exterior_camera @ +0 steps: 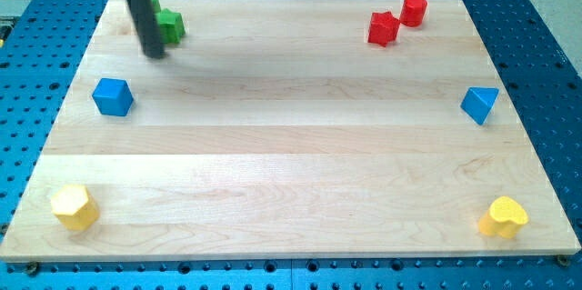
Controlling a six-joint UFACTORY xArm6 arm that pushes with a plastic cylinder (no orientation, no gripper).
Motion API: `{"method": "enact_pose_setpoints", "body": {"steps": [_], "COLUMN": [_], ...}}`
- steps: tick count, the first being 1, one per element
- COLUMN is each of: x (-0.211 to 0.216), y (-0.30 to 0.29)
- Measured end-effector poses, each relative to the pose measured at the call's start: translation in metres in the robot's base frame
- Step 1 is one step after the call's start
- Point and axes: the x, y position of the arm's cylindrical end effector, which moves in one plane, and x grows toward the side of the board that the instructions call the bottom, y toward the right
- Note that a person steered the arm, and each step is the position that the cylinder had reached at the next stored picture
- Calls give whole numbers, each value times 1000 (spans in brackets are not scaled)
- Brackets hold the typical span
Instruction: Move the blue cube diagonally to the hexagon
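A blue cube (113,97) sits near the board's left edge. A yellow hexagon (73,206) sits at the lower left corner, below the cube and slightly left of it. My tip (155,54) is up and to the right of the blue cube, apart from it, just left of a green block (169,25). The dark rod rises from the tip to the view's top and hides part of a second green block (153,1) behind it.
A red star-like block (383,28) and a red cylinder (414,10) sit at the upper right. A blue triangular block (479,104) sits at the right edge. A yellow heart-like block (504,216) sits at the lower right corner. The wooden board (291,145) lies on a blue perforated table.
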Motion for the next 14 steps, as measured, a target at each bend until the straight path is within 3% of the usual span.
{"method": "enact_pose_setpoints", "body": {"steps": [1, 3, 6, 8, 10, 12, 14], "x": [26, 66, 67, 145, 98, 95, 170], "y": [-55, -52, -35, 3, -7, 7, 23]}}
